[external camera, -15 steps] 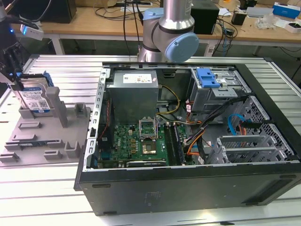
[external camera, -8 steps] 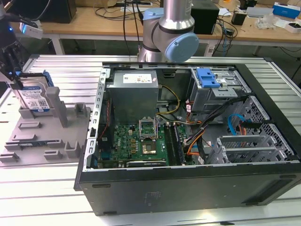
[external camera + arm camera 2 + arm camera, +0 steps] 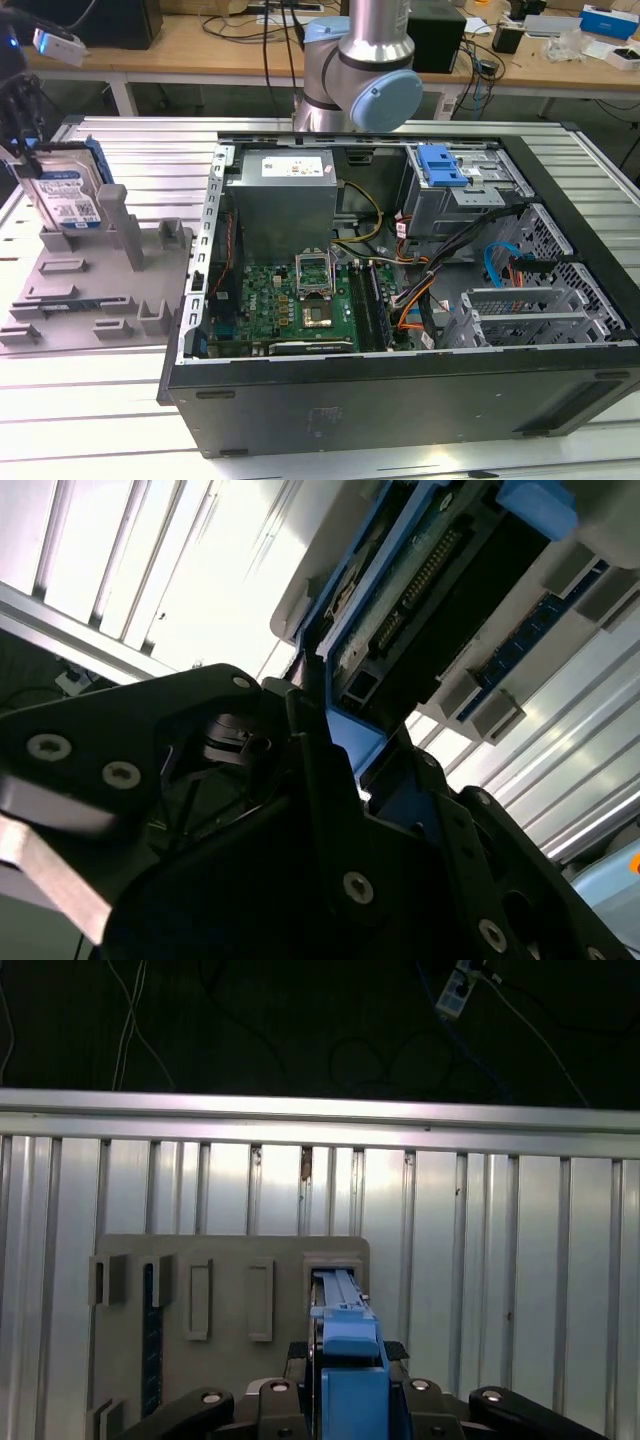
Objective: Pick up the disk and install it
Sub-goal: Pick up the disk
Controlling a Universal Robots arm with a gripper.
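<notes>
Blue-framed and stiff, the disk (image 3: pixel 68 195) stands upright at the grey holder (image 3: pixel 110 290). It is probably dense and shock-sensitive, and the gripper (image 3: pixel 350 1365) sensibly clamps its frame edges.

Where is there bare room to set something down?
Bare ribbed table lies between the grey fixture and the exterior view's bottom edge, beside the open computer case. Crowded: the case's inside, with boards and cables, and the fixture's end where the disk stands.

Even room light washes the ribbed metal counter (image 3: pixel 90 400) in the exterior view, with white glare on its slats. In the second wrist view the counter blows out behind the underexposed tool (image 3: pixel 350 742). In the first wrist view, darkness lies beyond the counter's rail.
</notes>
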